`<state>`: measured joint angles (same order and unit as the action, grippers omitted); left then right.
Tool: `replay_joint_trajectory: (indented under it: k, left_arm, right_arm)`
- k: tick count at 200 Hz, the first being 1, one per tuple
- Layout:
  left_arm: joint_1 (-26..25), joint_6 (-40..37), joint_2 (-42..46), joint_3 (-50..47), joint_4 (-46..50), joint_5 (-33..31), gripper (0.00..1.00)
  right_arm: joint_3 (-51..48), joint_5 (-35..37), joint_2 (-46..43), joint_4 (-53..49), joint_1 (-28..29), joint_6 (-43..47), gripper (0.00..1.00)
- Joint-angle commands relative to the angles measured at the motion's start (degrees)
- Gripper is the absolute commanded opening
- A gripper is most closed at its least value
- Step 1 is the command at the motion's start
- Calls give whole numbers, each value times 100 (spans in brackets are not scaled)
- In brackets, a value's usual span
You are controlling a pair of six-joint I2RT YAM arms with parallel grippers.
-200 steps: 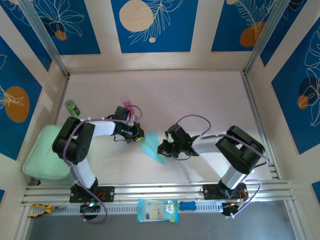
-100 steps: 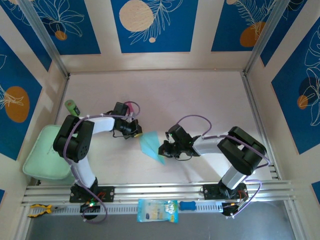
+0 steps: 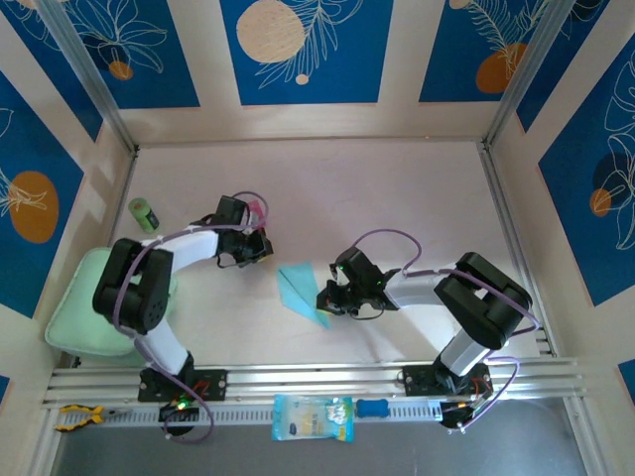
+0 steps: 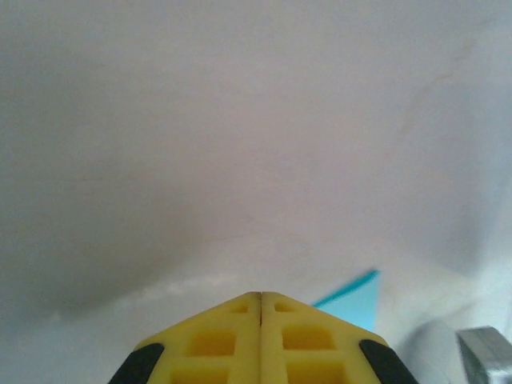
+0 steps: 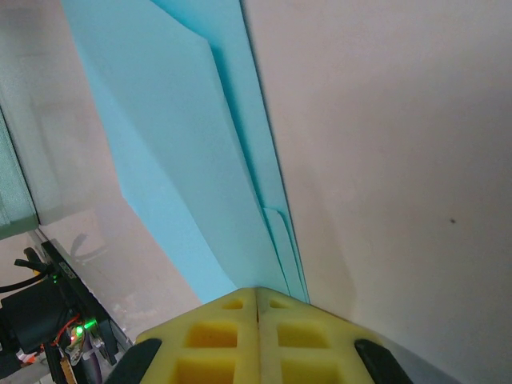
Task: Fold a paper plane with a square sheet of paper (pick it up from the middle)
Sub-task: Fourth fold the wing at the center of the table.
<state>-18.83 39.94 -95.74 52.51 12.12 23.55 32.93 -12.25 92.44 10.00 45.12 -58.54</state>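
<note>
The paper plane (image 3: 301, 291) lies flat mid-table as a narrow light cyan dart, its point toward the near right. In the right wrist view its folded layers (image 5: 184, 160) run up and away from the yellow fingertips. My right gripper (image 3: 321, 297) (image 5: 258, 291) is shut, its tips down on the plane's right edge, and the paper is pinched between them. My left gripper (image 3: 264, 250) (image 4: 261, 294) is shut on nothing and stands off to the upper left of the paper. Only a cyan corner (image 4: 353, 299) of the plane peeks past its right finger.
A small pink block (image 3: 256, 208) sits beside the left wrist, and a green cylinder (image 3: 145, 213) stands further left. A mint-green pad (image 3: 87, 307) lies at the left edge. On the front rail are a blue-and-yellow packet (image 3: 313, 417), a blue piece (image 3: 372, 408) and yellow pliers (image 3: 75, 416).
The left gripper has drawn back up and to the left, away from the paper's left edge. The paper has kept about the same shape and width. The right gripper has held still.
</note>
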Motion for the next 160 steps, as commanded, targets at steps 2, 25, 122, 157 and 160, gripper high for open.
replay_joint_trajectory:
  k: [2, 25, 122, 157, 160]
  left_arm:
    - [-227, -59, 514, -160, 44, 23, 6]
    - [-716, 65, 594, -455, -432, 431, 6]
    - [-1183, -34, -538, -599, -550, 466, 3]
    - [-1177, -82, -638, -564, -482, 475, 2]
    - [-1180, -83, -638, -563, -482, 474, 2]
  right_arm:
    - [-189, 148, 136, -964, -4, 63, 0]
    - [-150, 177, 123, -980, -5, 67, 0]
    - [417, 40, -233, -1041, -13, 332, 2]
    - [710, -244, 10, -537, 39, 288, 3]
    - [741, -262, 57, -508, 45, 277, 3]
